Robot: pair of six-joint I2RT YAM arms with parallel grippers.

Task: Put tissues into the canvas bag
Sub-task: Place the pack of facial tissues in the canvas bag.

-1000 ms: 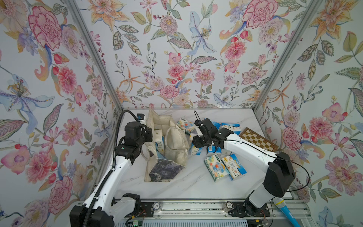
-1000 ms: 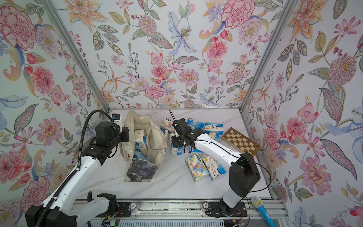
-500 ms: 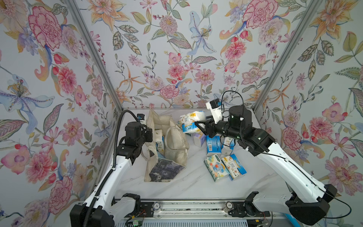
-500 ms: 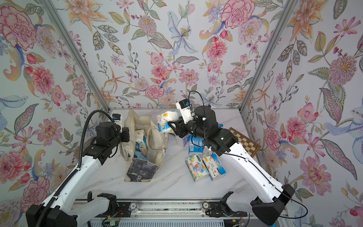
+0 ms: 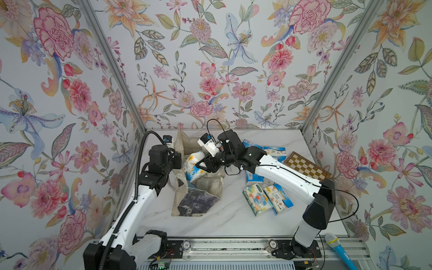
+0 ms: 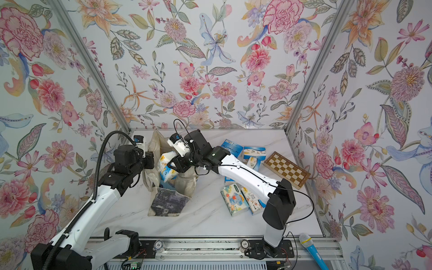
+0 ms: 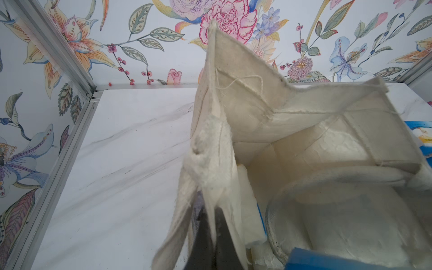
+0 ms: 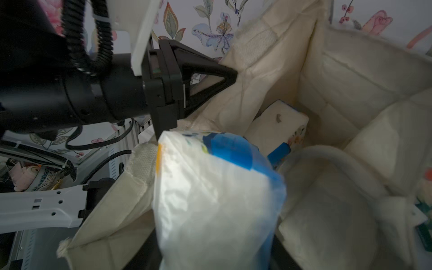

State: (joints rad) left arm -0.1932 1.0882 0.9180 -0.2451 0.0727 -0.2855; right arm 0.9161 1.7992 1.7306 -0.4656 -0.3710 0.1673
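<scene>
The cream canvas bag [image 5: 198, 203] [image 6: 169, 202] stands at the left of the table, its mouth held wide. My left gripper [image 5: 179, 161] [image 6: 152, 160] [image 7: 214, 224] is shut on the bag's rim [image 7: 210, 163]. My right gripper [image 5: 201, 164] [image 6: 173, 164] [image 8: 215, 257] holds a blue-and-white tissue pack [image 5: 193, 166] [image 6: 166, 166] [image 8: 217, 198], which hangs over the bag's mouth. Another pack [image 8: 278, 121] [image 7: 250, 205] lies inside the bag. Several loose packs [image 5: 257, 198] [image 6: 233, 202] lie on the table to the right.
A wooden chessboard [image 5: 306, 167] [image 6: 286, 169] lies at the back right, beyond more packs [image 5: 274, 150]. A blue microphone [image 5: 336, 250] sits at the front right corner. Floral walls close in three sides of the white marble table [image 5: 222, 224].
My right arm has lifted a pack from the table's middle and swung it left, over the bag's mouth. The left arm has kept still, gripping the rim.
</scene>
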